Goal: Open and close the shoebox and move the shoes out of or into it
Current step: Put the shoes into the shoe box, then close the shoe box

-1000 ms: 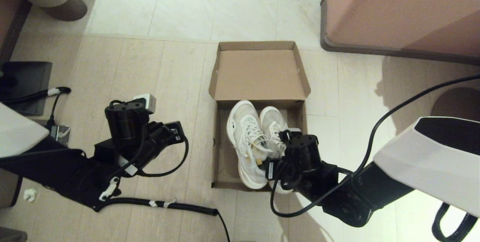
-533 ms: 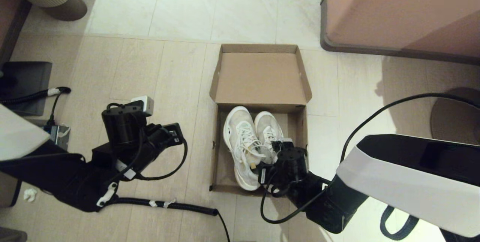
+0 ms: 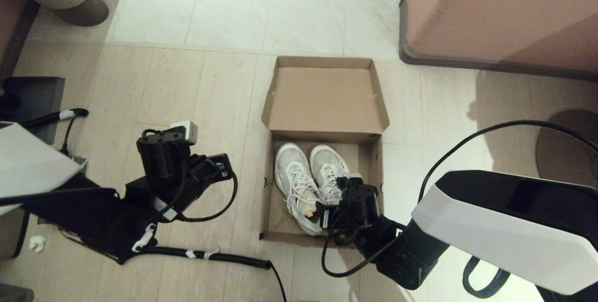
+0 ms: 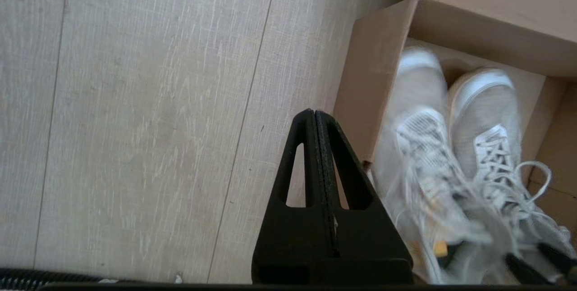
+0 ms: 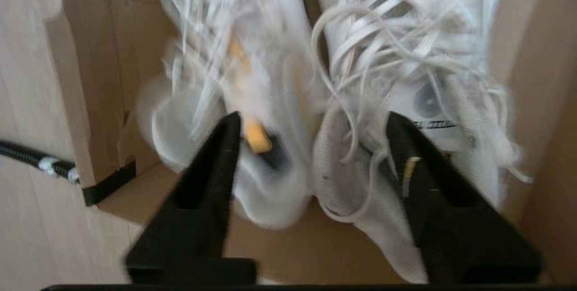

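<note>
The brown shoebox (image 3: 267, 199) stands open on the floor, its lid (image 3: 324, 101) folded back away from me. The white shoes (image 3: 306, 176) lie side by side inside it, toes toward the lid. My right gripper (image 5: 311, 120) hangs over their heels, open, one finger (image 5: 216, 156) at the left shoe's opening and the other at the right shoe's. The shoes (image 5: 360, 56) look blurred there. Black tape (image 5: 108, 183) marks a box corner. My left gripper (image 4: 314, 113) is shut on nothing, over bare floor just left of the box wall (image 4: 360, 84).
A large pinkish-brown furniture block (image 3: 495, 12) stands at the far right. A coiled black cable (image 3: 210, 255) runs across the floor near me. A dark flat object (image 3: 32, 105) lies at the left, and a round brown base (image 3: 79, 10) at the far left.
The right arm has lowered the shoes from a tilted, raised pose until they lie flat in the box. The box shifted slightly toward me. The left arm barely moved.
</note>
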Tool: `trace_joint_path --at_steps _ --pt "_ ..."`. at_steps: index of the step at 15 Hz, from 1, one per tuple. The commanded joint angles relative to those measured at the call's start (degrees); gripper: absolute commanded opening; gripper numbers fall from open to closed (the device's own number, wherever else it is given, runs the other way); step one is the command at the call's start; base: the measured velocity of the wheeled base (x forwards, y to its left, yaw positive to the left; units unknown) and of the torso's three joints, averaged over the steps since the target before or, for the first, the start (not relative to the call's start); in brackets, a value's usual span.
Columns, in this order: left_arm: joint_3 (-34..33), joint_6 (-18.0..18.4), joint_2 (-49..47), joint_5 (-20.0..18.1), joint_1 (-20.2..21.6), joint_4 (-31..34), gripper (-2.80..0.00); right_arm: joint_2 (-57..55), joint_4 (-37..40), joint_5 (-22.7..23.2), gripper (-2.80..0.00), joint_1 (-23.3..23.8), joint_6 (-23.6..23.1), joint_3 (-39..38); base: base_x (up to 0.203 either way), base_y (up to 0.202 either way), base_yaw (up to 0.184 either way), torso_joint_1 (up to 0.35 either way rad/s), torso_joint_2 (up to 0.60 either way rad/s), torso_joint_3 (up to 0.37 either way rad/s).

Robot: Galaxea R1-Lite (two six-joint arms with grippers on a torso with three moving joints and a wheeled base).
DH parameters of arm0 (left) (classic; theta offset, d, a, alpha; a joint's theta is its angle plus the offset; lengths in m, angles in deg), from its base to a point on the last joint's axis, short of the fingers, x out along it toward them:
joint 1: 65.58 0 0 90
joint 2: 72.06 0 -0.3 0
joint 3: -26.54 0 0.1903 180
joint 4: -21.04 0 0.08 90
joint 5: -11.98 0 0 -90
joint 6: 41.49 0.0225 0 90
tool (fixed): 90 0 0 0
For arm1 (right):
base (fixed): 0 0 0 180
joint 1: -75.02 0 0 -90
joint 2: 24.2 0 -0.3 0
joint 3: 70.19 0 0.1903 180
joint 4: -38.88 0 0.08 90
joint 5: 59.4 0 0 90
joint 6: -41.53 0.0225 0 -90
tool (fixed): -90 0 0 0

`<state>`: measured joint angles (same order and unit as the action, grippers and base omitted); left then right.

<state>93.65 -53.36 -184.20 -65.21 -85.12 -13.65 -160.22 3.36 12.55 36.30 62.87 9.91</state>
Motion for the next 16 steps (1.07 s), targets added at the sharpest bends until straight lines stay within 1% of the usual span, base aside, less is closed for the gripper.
trace_joint_path --at_steps 1,3,5,6,7,9,11,12,16 --pt "1.46 -0.08 -1.86 0.05 -0.01 -0.31 -2.8 4.25 -0.17 -0.24 0.0 0.0 0.15 -1.91 0.0 0.0 0.0 0.0 0.0 0.0" --pt "6.39 -0.08 -4.22 -0.03 0.07 -0.25 -2.8 10.47 0.78 -0.29 0.0 0.92 0.2 -4.41 0.0 0.0 0.0 0.0 0.0 0.0" --pt "11.36 -0.05 -6.33 -0.68 0.06 0.05 -2.8 17.12 3.78 -0.33 0.0 2.94 0.26 -5.48 0.0 0.0 0.0 0.0 0.0 0.0" --pt "12.32 0.08 -6.47 -0.94 -0.07 0.3 -2.8 20.93 5.91 -0.29 0.0 4.18 0.27 -5.84 0.0 0.0 0.0 0.0 0.0 0.0" --pt "12.11 0.16 -5.76 -0.9 -0.13 0.26 -2.8 23.88 8.12 -0.27 -2.8 5.1 0.3 -6.17 0.0 0.0 0.0 0.0 0.0 0.0" --pt "10.38 -0.23 -3.11 -0.93 -0.13 -0.08 -2.8 29.45 12.7 -0.33 -2.8 6.82 0.78 -7.63 0.0 0.0 0.0 0.0 0.0 0.0" --pt "7.38 -3.22 0.36 -2.22 -0.07 -0.06 -2.8 34.78 13.99 -0.49 -2.8 7.53 0.9 -10.66 0.0 0.0 0.0 0.0 0.0 0.0" --pt "5.51 -4.18 2.58 -3.24 -0.07 0.06 -2.8 38.04 14.9 -0.6 -2.8 7.98 0.86 -12.45 0.0 0.0 0.0 0.0 0.0 0.0" --pt "-5.15 -5.03 9.42 -4.24 -0.14 -0.16 -2.8 49.84 21.25 -0.59 -2.8 12.42 1.04 -18.8 0.0 0.0 0.0 0.0 0.0 0.0"
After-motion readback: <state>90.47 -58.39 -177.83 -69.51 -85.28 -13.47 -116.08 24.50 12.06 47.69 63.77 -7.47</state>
